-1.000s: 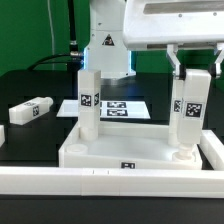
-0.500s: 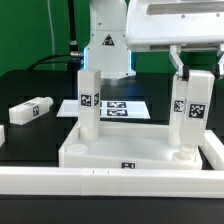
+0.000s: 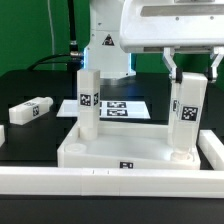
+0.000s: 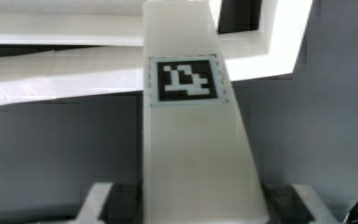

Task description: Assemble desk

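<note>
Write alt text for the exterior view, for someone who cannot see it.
A robot gripper grips the top of a white leg standing upright on the white desk slab, at the exterior view's right. A second leg stands on the slab farther left, and a third leg lies loose on the black table at that view's left.

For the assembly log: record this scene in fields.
slab: flat on table, behind rail
standing leg: upright on slab, toward exterior view's left, untouched
held leg: upright on slab, toward exterior view's right, gripper closed around its top
lying leg: on its side on table, off slab
marker board: flat behind slab
</note>
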Motion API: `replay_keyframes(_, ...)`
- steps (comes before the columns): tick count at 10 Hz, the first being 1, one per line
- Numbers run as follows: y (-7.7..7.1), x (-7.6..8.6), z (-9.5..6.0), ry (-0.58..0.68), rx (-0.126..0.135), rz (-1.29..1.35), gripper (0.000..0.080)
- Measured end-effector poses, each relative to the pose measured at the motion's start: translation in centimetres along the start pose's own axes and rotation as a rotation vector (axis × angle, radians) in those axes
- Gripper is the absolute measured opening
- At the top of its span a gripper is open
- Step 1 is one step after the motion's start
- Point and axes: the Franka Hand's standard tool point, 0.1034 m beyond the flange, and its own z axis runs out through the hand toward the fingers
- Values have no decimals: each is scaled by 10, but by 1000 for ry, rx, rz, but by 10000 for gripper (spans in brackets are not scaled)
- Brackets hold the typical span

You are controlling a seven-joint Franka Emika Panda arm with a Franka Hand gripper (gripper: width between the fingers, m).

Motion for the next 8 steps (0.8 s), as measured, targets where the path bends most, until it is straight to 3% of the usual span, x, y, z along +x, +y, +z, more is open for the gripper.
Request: replay_keyframes(8,-5,-5,11,51,-4,-24,292)
